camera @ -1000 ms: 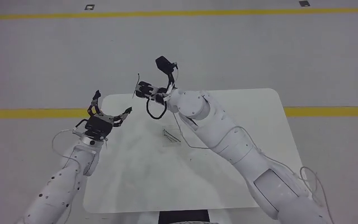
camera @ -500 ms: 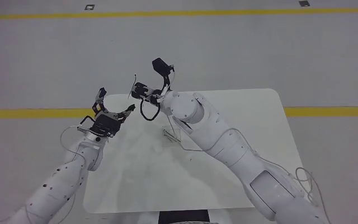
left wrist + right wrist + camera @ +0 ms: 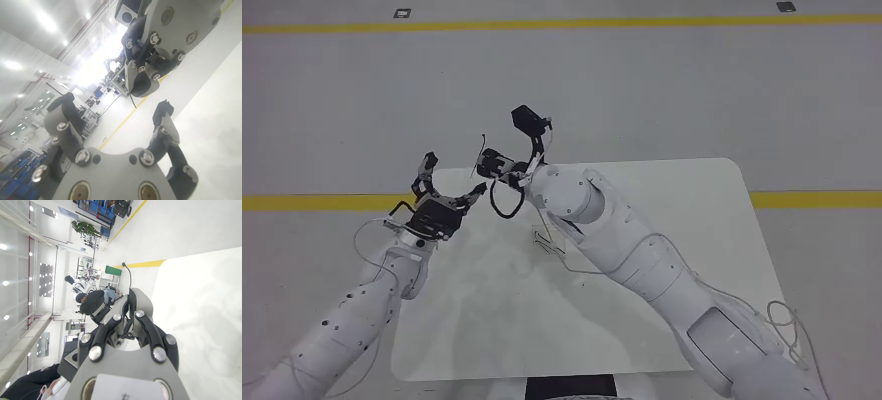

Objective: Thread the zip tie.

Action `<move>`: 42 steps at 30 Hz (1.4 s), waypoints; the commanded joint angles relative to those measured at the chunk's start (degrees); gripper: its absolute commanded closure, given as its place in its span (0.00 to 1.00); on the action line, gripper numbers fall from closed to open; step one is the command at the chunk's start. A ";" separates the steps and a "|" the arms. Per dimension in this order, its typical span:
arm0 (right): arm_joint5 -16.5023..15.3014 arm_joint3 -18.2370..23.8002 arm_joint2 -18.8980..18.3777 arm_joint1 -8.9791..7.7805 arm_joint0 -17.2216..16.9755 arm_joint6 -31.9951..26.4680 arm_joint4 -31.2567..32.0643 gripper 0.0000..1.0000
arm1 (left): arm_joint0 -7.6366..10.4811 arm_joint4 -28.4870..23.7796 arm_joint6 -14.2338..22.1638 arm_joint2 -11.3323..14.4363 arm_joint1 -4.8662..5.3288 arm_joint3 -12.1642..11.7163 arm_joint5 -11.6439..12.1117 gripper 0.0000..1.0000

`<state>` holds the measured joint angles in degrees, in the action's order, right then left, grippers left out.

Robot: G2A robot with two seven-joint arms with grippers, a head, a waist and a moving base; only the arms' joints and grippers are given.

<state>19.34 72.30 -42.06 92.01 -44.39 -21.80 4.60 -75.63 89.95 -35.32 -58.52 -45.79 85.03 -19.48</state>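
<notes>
I am pinching the zip tie (image 3: 130, 279) in my closed right gripper (image 3: 489, 160), above the table's (image 3: 662, 260) 11 o'clock corner; my left gripper (image 3: 454, 175) is hovering spread wide at its 8 o'clock, just beside

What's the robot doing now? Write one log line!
right tool: shut on zip tie, over table far edge | left tool: open, close by, not touching tie | threading: not done

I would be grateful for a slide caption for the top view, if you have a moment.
Right pincer shut on the zip tie, facing the open left pincer near a far corner of the table.
</notes>
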 commanded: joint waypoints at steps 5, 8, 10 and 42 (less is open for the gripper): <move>0.14 0.16 -0.08 0.30 -0.51 0.16 1.23 1.00 | 1.24 0.00 0.49 1.51 0.53 -0.89 0.00 0.56; 0.14 0.09 -0.23 0.44 -0.77 0.31 2.00 1.00 | 1.76 0.00 0.64 2.25 0.81 -1.07 0.00 0.59; 0.14 0.08 -0.33 0.54 -0.91 0.17 2.27 1.00 | 2.22 0.00 0.77 2.92 1.08 -1.39 0.00 0.58; 0.14 -1.49 -2.87 2.39 -1.54 -1.19 6.09 1.00 | 6.56 0.00 0.76 8.89 3.43 -2.55 0.00 0.96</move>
<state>19.48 70.87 -44.85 94.36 -45.93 -22.91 10.56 -69.16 89.95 -34.59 -49.76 -42.38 82.52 -19.48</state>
